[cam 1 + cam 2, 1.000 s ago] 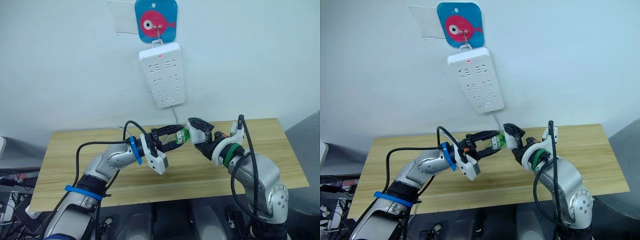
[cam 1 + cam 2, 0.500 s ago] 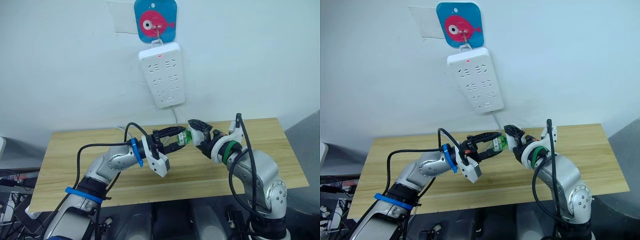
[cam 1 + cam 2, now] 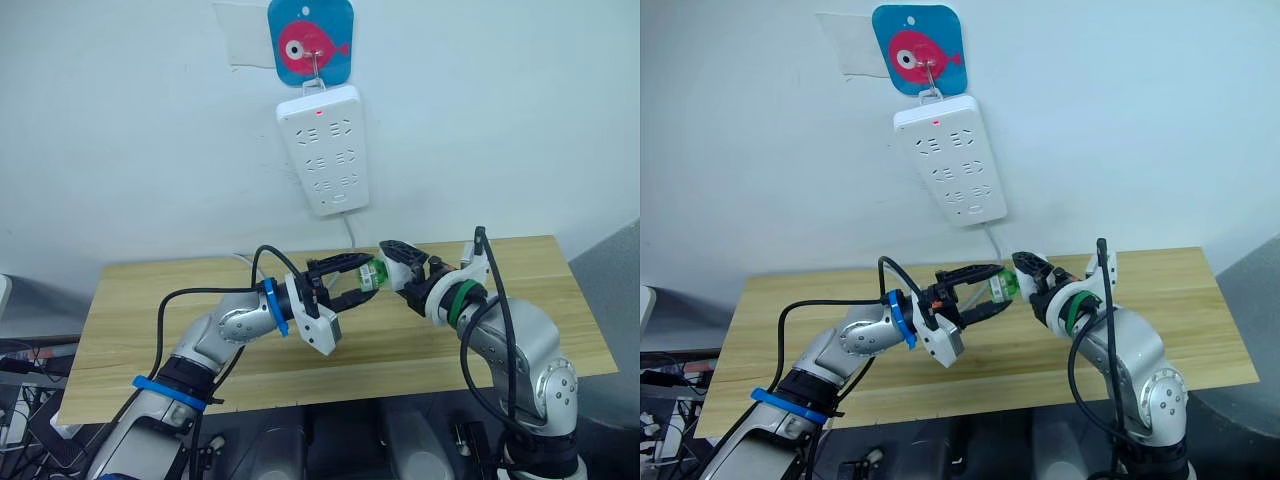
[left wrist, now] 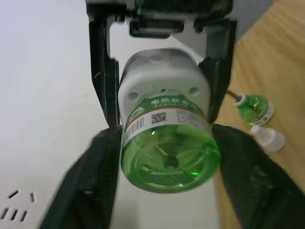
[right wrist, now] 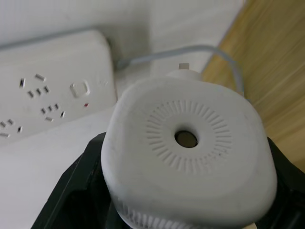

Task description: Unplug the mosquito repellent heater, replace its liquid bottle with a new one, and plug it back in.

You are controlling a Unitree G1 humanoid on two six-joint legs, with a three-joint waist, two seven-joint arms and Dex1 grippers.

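The mosquito repellent heater (image 5: 190,162) is a smooth white rounded-square plastic unit with a radial-slotted vent around a central hole. It is held above the wooden table (image 3: 140,300), clamped between the black fingers of the right gripper (image 3: 397,262). A translucent green liquid bottle (image 4: 167,148) with a printed label sits in the heater's base; the left gripper (image 3: 350,277) is opening around the bottle's sides, releasing it. A second green bottle (image 4: 253,106) and a white cap (image 4: 268,137) lie on the table. A white power strip (image 3: 323,148) hangs on the wall.
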